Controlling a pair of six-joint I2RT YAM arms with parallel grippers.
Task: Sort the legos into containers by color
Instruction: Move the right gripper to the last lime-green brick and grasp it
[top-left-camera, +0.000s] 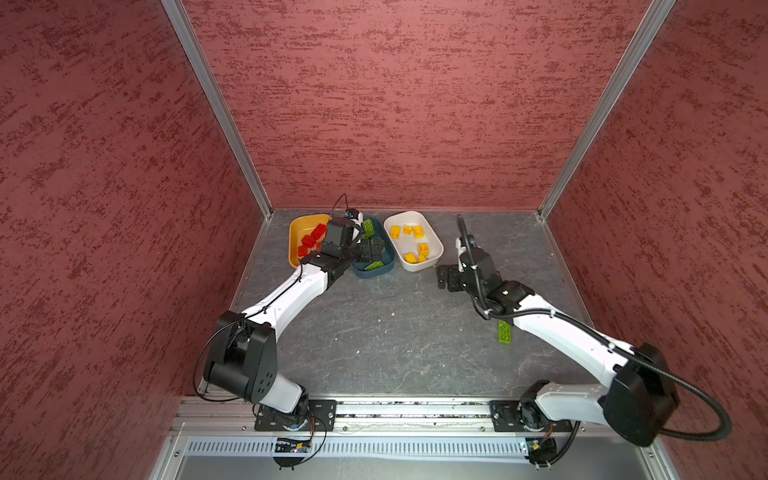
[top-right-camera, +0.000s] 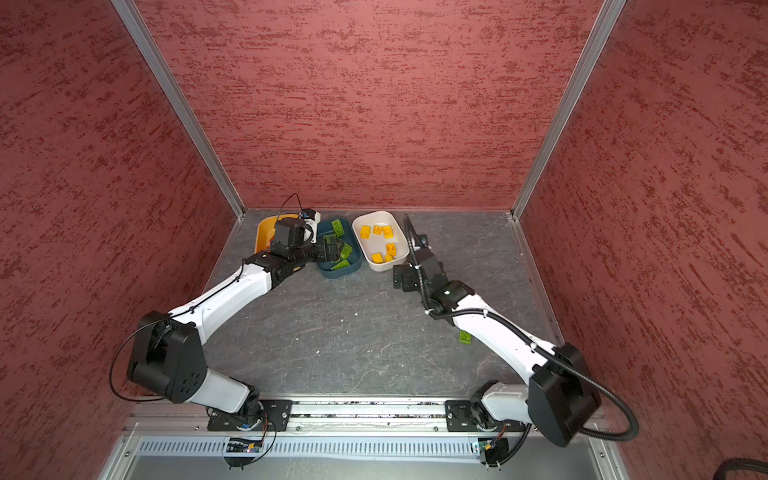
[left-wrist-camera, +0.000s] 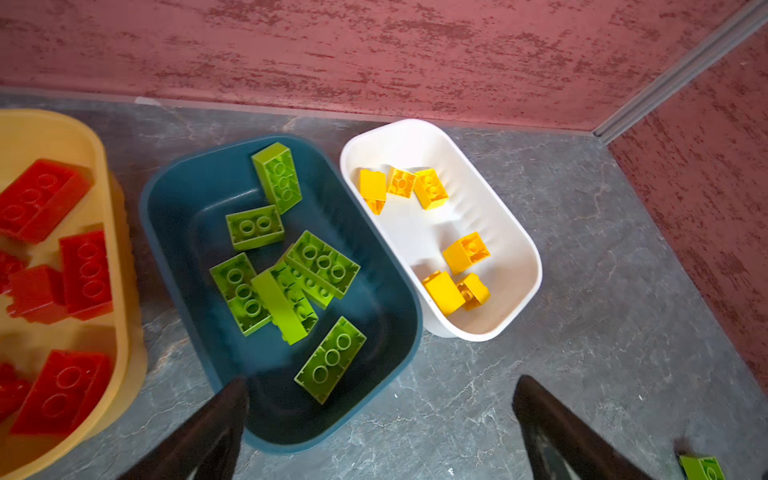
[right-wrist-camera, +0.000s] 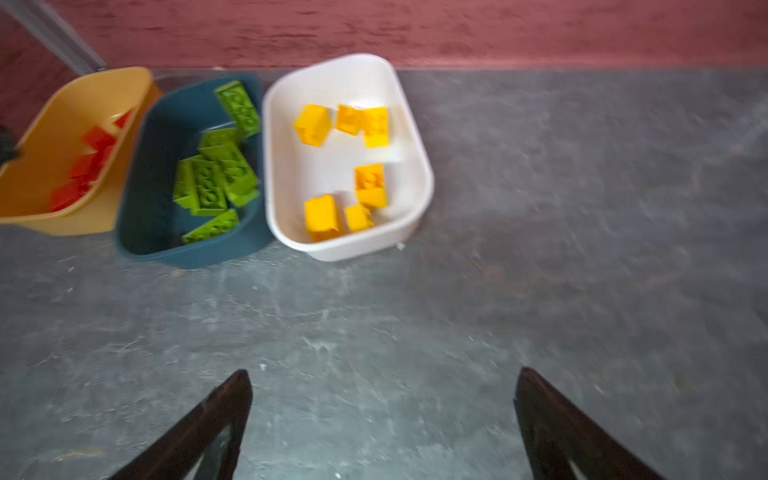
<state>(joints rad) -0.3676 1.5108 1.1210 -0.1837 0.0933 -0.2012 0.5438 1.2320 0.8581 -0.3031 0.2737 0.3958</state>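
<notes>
Legos (left-wrist-camera: 276, 176): likely light, stiff and slick; best pinched across the flat long sides.
Mustard tub (top-left-camera: 300, 227), far left: red bricks (left-wrist-camera: 85, 274).
Teal tub (left-wrist-camera: 183, 216): green bricks (left-wrist-camera: 322, 264).
Left hand (left-wrist-camera: 381, 384): wide, empty, above that tub.
White tub (left-wrist-camera: 513, 253): yellow bricks (left-wrist-camera: 465, 252).
Right hand (right-wrist-camera: 383, 374): wide, empty, just near of that tub.
Stray green brick (top-left-camera: 504, 331): on table (top-left-camera: 395, 332), beside right arm (top-left-camera: 561, 332).

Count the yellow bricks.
6 yellow bricks, all in the white tub: three at the end by the wall, one in the middle, two at the near end. Another may hide under the far three.
</notes>
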